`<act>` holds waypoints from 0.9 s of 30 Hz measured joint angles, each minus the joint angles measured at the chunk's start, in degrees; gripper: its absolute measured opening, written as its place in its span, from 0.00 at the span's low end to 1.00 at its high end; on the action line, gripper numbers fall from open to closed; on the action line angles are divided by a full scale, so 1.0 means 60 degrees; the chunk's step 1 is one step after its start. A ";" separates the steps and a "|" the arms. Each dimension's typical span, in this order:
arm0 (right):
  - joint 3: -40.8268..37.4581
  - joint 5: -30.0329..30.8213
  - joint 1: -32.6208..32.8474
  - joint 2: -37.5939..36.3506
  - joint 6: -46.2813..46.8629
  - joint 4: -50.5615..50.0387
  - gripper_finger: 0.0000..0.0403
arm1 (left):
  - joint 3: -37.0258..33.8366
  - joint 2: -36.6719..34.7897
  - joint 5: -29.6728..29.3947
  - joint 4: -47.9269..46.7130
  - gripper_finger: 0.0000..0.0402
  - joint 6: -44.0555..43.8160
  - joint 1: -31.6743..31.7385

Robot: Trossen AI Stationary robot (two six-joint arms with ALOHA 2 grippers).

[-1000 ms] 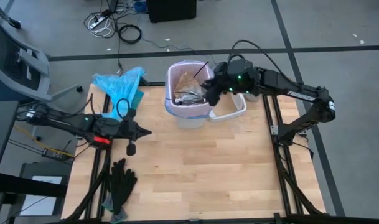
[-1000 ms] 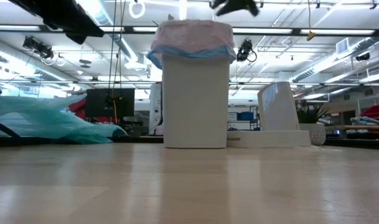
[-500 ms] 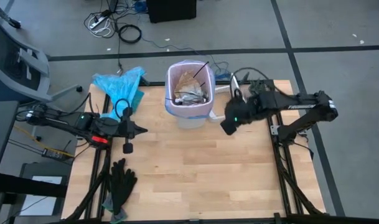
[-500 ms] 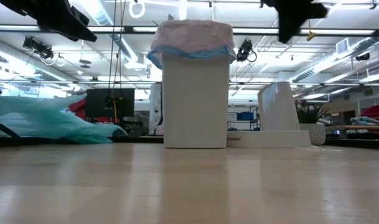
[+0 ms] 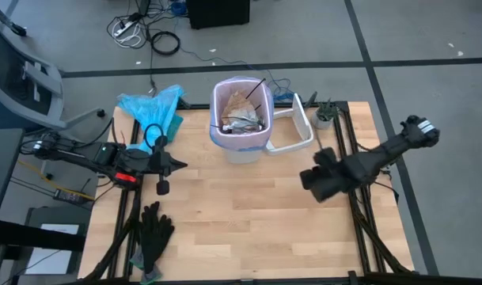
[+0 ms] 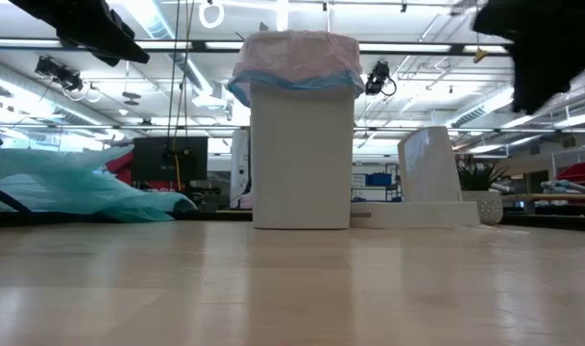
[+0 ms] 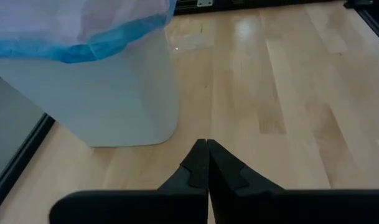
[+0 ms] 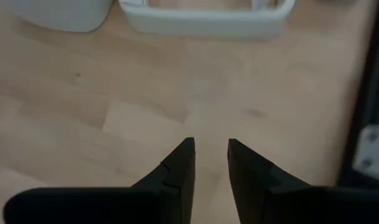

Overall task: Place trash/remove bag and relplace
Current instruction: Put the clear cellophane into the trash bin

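Two grippers are empty. Left gripper (image 7: 206, 163), fingers pressed together, waits near the table's left edge. Right gripper (image 8: 209, 163), fingers slightly apart, hangs over bare wood near the right edge. Trash (image 5: 241, 111) is seen inside the bag (image 5: 222, 136) lining the white bin (image 6: 302, 154) at the far edge. Next, the bag rim should be pinched at the overhang and lifted straight, so nothing is spilled.
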 joint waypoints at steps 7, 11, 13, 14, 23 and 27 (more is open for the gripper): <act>-0.2683 -0.0139 0.0523 -0.2157 0.1431 0.2419 0.25 | 0.0000 0.0000 -0.0386 0.0296 0.01 -0.0202 0.0004; -0.3541 -0.0277 0.0150 -0.2590 -0.0114 0.3530 0.32 | 0.0000 0.0000 -0.0577 0.0429 0.01 -0.0702 0.0007; -0.3725 -0.0360 -0.0108 -0.2588 -0.0963 0.3661 0.37 | 0.0000 0.0003 -0.0650 0.0425 0.01 -0.0952 0.0007; -0.3790 -0.0365 -0.0244 -0.2561 -0.1356 0.3660 0.40 | 0.0000 0.0004 -0.0687 0.0425 0.01 -0.1024 0.0007; -0.4368 0.0124 -0.1666 -0.1886 -0.4484 0.4470 0.68 | 0.0000 0.0010 -0.0748 0.0418 0.01 -0.2266 0.0007; -0.4800 0.0129 -0.2385 -0.1493 -0.5875 0.6219 0.77 | 0.0000 0.0011 -0.0849 0.0422 0.01 -0.2737 0.0007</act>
